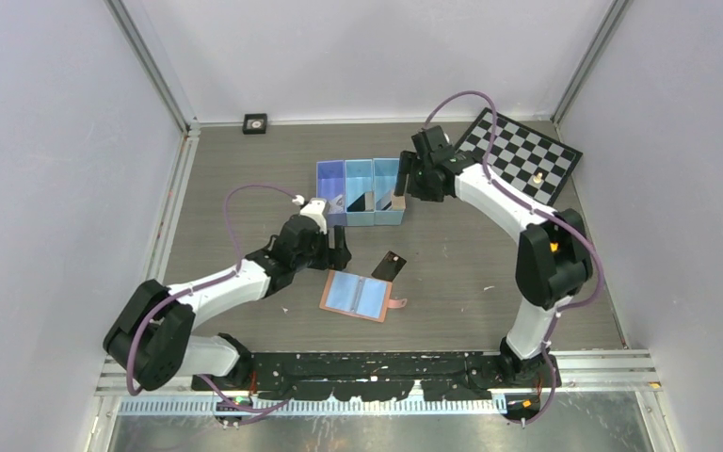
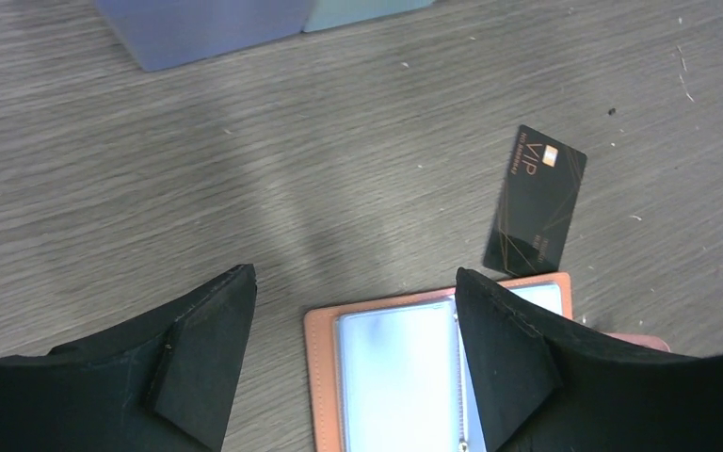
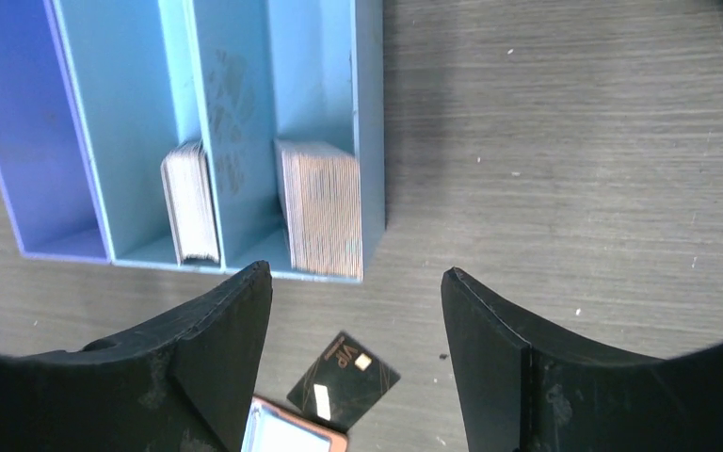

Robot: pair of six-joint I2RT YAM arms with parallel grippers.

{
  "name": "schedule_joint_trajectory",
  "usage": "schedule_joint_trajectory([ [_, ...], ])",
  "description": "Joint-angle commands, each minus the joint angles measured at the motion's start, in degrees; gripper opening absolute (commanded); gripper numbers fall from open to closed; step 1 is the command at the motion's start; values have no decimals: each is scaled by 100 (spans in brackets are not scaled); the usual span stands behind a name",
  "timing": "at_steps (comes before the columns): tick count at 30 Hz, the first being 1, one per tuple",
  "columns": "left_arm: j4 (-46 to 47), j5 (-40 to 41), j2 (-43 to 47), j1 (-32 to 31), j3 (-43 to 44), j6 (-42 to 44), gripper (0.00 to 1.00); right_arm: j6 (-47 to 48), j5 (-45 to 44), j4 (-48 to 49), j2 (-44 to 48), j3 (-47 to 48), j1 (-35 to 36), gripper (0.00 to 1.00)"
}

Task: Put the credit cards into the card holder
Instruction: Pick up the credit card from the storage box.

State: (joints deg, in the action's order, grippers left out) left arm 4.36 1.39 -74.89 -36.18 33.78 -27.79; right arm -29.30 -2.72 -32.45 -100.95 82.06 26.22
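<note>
Closest to my overhead view are the two arm bases, and both arms reach out over the grey wood-grain table (image 1: 490, 282). On my left wrist feed, the left gripper (image 2: 353, 282) hangs with its fingers spread wide and nothing between them, right above the card holder (image 2: 391, 358). That salmon-tan holder lies unfolded and flat near the middle of the table, light blue lining up, with its snap tab (image 1: 397, 302) poking out on the right. One black credit card (image 2: 535, 202), lettered VIP with a small gold chip, lies flat on the table just beyond the holder. Its near end reaches the holder's far edge, and I cannot tell whether the two overlap.

Farther out, the right gripper (image 3: 356, 273) hovers over the near right corner of the three-compartment blue bin (image 3: 367, 113), fingers also wide apart and holding nothing. Two stacks of cards (image 3: 320, 207) stand on edge in the bin's middle and right compartments.
</note>
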Motion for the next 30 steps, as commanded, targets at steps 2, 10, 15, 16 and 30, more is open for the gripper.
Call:
schedule_joint_trajectory([
  [2, -9, 507, 421, 54, -113, 182, 80, -93, -557, -343, -658, 737, 176, 72],
  [10, -118, 547, 636, 65, -197, 198, 80, -198, -640, -406, -1306, 1360, 350, 72],
  [15, -145, 538, 704, 61, -216, 197, 80, -250, -1018, -684, -1628, 1548, 425, 71],
  [16, -150, 538, 710, 65, -218, 196, 80, -263, -1097, -722, -1651, 1549, 422, 71],
  [30, -155, 505, 671, 62, -214, 178, 80, -270, -1612, -1165, -1297, 1580, 428, 65],
])
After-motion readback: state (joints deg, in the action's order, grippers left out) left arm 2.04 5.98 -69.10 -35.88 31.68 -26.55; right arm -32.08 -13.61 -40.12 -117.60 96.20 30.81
